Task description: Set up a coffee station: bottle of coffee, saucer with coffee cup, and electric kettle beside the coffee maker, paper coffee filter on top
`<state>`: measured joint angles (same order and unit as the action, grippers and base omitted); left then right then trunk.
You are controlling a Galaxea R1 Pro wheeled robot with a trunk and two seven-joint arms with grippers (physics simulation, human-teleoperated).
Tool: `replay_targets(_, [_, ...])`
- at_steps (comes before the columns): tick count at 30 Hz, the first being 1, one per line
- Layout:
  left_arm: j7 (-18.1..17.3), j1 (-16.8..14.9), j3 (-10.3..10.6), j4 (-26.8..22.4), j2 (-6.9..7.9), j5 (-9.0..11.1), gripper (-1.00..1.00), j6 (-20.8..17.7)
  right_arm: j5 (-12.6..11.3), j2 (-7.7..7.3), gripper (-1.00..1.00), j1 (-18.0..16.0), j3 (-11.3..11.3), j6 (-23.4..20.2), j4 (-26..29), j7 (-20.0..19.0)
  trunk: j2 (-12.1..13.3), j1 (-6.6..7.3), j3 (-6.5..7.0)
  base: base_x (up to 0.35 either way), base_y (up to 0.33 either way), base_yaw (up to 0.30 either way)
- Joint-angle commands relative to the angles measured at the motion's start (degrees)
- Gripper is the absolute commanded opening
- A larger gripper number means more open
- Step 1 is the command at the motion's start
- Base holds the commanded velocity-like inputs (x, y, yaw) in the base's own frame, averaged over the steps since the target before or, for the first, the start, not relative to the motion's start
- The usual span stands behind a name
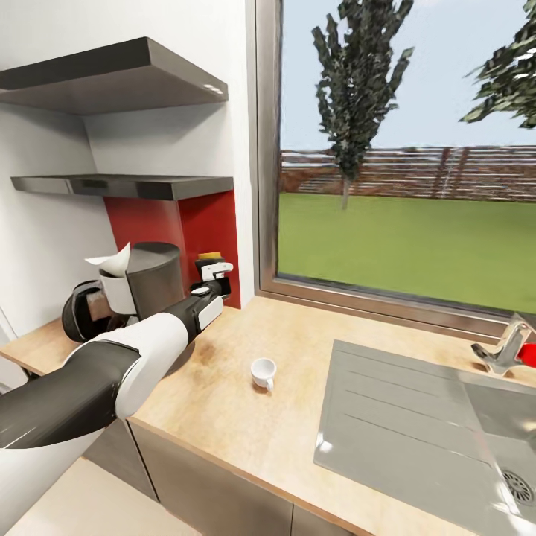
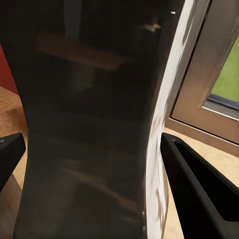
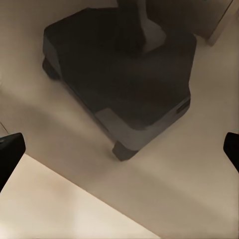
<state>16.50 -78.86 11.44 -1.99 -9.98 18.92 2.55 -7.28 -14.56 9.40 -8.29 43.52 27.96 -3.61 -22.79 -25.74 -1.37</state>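
The coffee maker (image 1: 152,277) stands on the kitchen countertop (image 1: 246,439) against the red wall panel, with the white paper coffee filter (image 1: 112,260) on its basket. Just right of it is the bottle of coffee (image 1: 210,257), its yellow lid showing above my left gripper (image 1: 212,281). In the left wrist view the dark bottle of coffee (image 2: 89,99) sits between the fingers (image 2: 199,189) of the left gripper (image 2: 93,142), which is shut on it. The coffee cup (image 1: 262,371) stands alone mid-counter. The kitchen shelf (image 1: 126,184) hangs above. My right gripper (image 3: 124,139) is open. The saucer and electric kettle are out of view.
A steel sink (image 1: 417,417) with a faucet (image 1: 506,346) is set into the counter at the right, under a large window. A thicker dark slab (image 1: 112,74) hangs above the shelf. The right wrist view looks down on the robot's dark base (image 3: 119,74) and the floor.
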Motion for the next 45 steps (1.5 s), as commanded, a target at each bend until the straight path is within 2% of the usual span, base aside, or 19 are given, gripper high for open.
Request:
replay_targets(1, [0.20, -0.07, 0.52, 0.06, -0.02, 0.50, -1.00, 0.19, -0.63, -0.07, 1.00, 0.00, -0.24, 0.08, 0.07, -0.34, -0.13, -0.04, -0.14, 0.000, 0.000, 0.000])
replay_targets(17, [0.20, -0.07, 0.52, 0.06, -0.02, 0.50, -1.00, 0.21, -0.63, -0.04, 1.00, 0.00, -0.24, 0.08, 0.07, -0.34, -0.13, -0.04, -0.60, 0.000, 0.000, 0.000])
replay_targets(45, [0.20, -0.07, 0.52, 0.06, -0.02, 0.50, -1.00, 0.18, -0.63, -0.04, 1.00, 0.00, -0.24, 0.01, 0.07, -0.34, -0.13, -0.04, -2.18, 0.000, 0.000, 0.000])
